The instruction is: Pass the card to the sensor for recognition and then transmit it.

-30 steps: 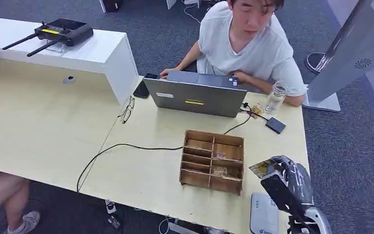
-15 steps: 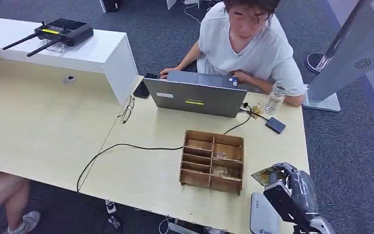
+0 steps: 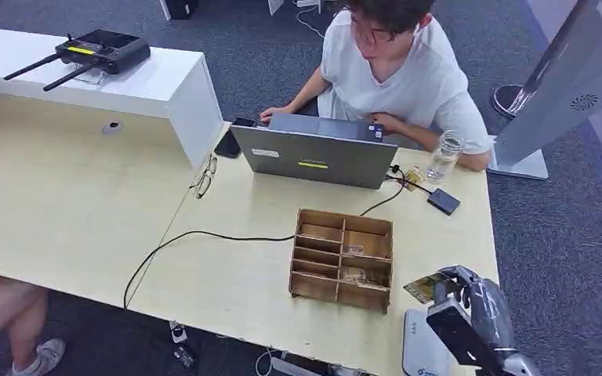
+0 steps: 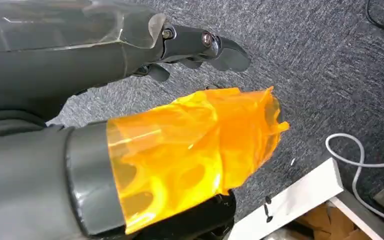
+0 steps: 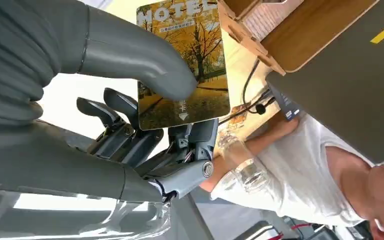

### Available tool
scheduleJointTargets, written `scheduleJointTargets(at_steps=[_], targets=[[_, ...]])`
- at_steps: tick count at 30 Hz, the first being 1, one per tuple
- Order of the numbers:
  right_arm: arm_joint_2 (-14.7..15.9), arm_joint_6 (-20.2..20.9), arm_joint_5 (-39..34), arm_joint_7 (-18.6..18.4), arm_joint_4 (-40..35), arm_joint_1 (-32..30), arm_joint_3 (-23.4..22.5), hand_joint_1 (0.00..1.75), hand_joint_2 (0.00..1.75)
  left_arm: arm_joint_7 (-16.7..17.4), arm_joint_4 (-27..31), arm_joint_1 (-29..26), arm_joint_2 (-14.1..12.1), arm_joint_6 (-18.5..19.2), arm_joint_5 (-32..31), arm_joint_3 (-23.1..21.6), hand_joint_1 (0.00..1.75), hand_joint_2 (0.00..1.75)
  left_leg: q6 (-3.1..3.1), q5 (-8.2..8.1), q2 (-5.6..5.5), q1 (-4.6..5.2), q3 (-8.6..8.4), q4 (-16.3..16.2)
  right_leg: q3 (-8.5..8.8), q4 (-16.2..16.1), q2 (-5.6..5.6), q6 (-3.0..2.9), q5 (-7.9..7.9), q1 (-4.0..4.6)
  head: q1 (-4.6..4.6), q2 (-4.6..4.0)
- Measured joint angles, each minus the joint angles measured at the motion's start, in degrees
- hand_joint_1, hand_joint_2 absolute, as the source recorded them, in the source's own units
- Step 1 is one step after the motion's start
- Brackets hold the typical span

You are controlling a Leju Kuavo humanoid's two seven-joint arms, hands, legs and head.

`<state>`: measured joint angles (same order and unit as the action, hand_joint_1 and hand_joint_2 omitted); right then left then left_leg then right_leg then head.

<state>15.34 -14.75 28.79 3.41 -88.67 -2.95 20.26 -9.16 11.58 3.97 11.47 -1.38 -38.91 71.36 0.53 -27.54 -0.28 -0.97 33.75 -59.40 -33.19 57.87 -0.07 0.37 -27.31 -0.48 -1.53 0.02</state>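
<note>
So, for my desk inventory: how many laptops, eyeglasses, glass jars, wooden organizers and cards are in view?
laptop: 1
eyeglasses: 1
glass jar: 1
wooden organizer: 1
card: 1 clear, held by the right hand; organizer contents too small to tell
Total: 5

Right arm enters head view from lower right corner, forearm angled up and inward. Right hand (image 3: pixel 470 301) raised, palm side turned toward robot's left, thick grey thumb (image 5: pixel 145 65) pressed on face of card (image 5: pixel 185 60), darker fingers (image 5: pixel 125 120) behind card, pinching it upright. Card sticks out past hand's fingertips. Left hand (image 4: pixel 145 125) hangs low over grey carpet; thumb wrapped in orange film, dark fingers (image 4: pixel 205 45) stretched straight, apart from thumb, holding nothing.
</note>
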Motion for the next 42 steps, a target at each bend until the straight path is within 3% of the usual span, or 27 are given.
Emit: scheduleJointTargets(at_steps=[11,26,42], targets=[[0.7,0.0,-0.7,0.0,-0.8,-1.0,0.0,1.75,1.75,0.2,0.0,-0.1,0.0,0.2,-0.9,-1.0,0.0,0.0,0.0,0.0,0.0,0.0,0.0,0.0,0.0,0.0,0.0,0.0,0.0,0.0,-0.02,0.0],[4.0,-0.2,-3.1,-2.1,-2.1,-5.3,0.2,1.75,1.75,0.9,0.0,-0.5,0.0,-0.4,-1.6,-1.2,0.0,0.0,0.01,-0.02,0.0,0.0,0.0,0.0,0.0,0.0,0.0,0.01,-0.01,0.0,-0.02,0.0],[5.0,4.0,-3.4,-3.6,-0.4,-4.4,2.2,1.75,1.75,1.9,0.0,-0.6,-0.1,0.7,-4.0,-2.8,0.0,0.0,0.01,-0.02,0.0,0.0,0.02,0.0,0.0,0.0,0.0,0.01,-0.01,0.0,0.0,0.0]])
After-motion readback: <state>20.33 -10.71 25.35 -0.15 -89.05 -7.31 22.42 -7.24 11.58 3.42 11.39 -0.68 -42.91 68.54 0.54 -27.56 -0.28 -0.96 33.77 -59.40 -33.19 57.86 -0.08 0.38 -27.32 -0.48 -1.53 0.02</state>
